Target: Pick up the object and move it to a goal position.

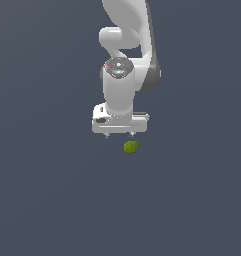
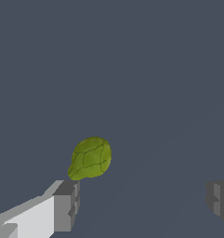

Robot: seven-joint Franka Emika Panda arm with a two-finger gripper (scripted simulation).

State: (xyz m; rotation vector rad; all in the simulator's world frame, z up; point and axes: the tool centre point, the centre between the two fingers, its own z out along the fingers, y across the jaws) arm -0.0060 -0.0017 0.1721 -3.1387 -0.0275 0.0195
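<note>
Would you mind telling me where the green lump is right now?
In the exterior view the green lump lies on the grey floor just below the open gripper, slightly toward that view's right, not between the fingers.

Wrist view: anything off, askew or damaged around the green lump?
Nothing stands out. The small olive-green mottled lump lies intact on the plain grey surface, apart from the white gripper, whose jaws stand wide open. It sits off-centre, nearer one grey fingertip than the other.

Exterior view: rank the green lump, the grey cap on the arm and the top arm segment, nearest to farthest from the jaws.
1. green lump, just below, slightly right
2. grey cap, above
3. top arm segment, at the picture's top
</note>
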